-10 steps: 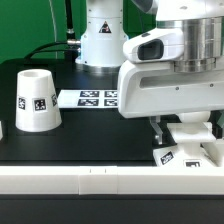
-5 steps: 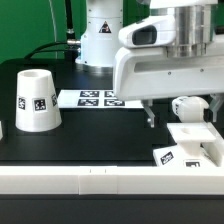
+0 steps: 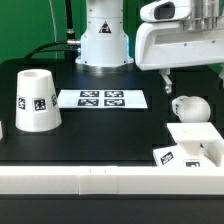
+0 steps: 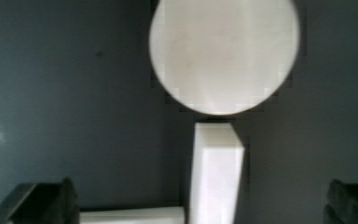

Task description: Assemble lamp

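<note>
The white tapered shade (image 3: 35, 100) stands on the black table at the exterior view's left. The rounded bulb (image 3: 190, 107) lies at the right, just behind the low square base (image 3: 195, 145). My gripper (image 3: 192, 82) hangs above the bulb, apart from it. In the wrist view the bulb (image 4: 226, 55) shows as a white oval, with an edge of the base (image 4: 220, 170) below it. The gripper (image 4: 197, 205) is open and empty, with its dark fingertips (image 4: 43, 200) wide apart.
The marker board (image 3: 100, 98) lies flat in the middle of the table. A white rail (image 3: 100, 182) runs along the front edge. The arm's white pedestal (image 3: 102, 40) stands at the back. A small white piece (image 3: 2, 128) shows at the left edge.
The arm has risen and drawn back to the exterior view's upper right, away from the base. The bulb, hidden behind the gripper before, is now in full view.
</note>
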Tool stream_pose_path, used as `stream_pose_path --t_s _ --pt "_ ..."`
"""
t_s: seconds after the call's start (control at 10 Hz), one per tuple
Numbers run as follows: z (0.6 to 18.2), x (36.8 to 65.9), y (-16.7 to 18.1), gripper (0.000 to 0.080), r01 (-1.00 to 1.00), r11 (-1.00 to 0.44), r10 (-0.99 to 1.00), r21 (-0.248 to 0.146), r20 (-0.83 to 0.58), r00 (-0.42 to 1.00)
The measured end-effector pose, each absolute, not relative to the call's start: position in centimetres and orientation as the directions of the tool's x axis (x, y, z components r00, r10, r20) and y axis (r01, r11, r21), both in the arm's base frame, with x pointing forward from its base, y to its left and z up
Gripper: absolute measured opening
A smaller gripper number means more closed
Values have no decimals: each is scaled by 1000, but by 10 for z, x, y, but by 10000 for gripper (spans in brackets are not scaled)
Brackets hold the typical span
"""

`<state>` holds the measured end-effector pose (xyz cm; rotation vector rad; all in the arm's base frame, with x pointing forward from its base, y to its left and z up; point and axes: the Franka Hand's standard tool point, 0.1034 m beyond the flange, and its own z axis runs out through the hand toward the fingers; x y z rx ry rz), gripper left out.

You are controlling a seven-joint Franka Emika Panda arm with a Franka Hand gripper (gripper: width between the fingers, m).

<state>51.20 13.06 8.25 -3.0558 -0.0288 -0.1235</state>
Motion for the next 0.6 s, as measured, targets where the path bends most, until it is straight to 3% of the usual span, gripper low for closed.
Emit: stream_pose_path --t_s 0.4,0.6 --pt "81 512 128 699 20 -997 16 -78 53 998" --pt "80 504 130 699 145 -987 150 -72 -66 987"
